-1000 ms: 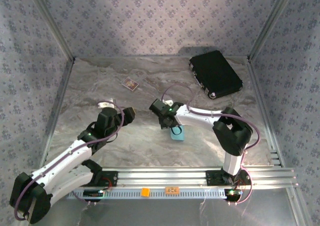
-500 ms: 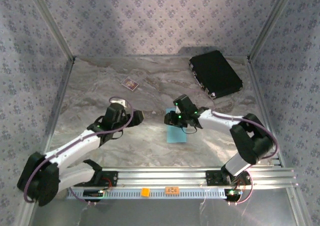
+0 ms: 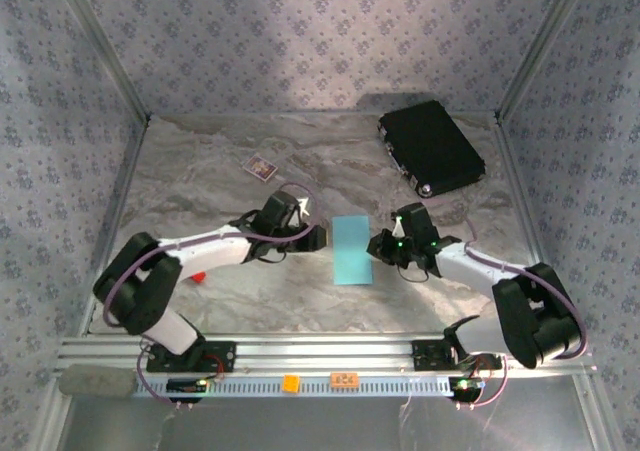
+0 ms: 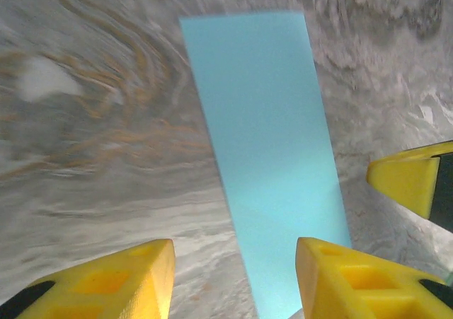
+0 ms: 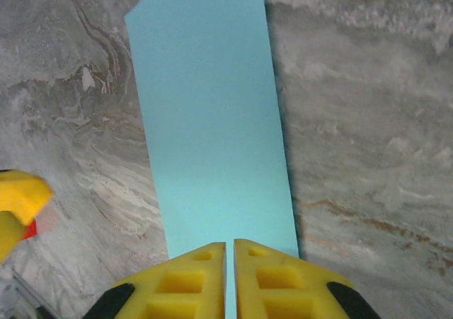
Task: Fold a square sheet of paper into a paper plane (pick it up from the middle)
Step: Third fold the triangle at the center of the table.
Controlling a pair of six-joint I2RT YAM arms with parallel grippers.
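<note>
The square sheet of paper (image 3: 351, 249) lies flat on the marble table, folded into a narrow light-blue strip (image 4: 262, 142) (image 5: 212, 121). My left gripper (image 3: 318, 237) sits at the strip's left side, open, its yellow fingers (image 4: 127, 280) straddling the paper's near edge with nothing pinched; midway between the tips is (image 4: 237, 276). At the strip's right side my right gripper (image 3: 378, 246) (image 5: 230, 259) is shut, its tips together over the paper's edge. No part of the sheet is lifted. No pointed dart shape shows.
A black rectangular case (image 3: 432, 149) lies at the back right. A small dark card with a pale border (image 3: 261, 167) lies at the back left. A small red object (image 3: 197, 275) sits beside the left arm. Patterned walls enclose the table.
The paper went from partly hidden under the right gripper to lying in full view. The right gripper shifted to its right side, still shut. The left gripper swung in to its left side, jaws narrowing.
</note>
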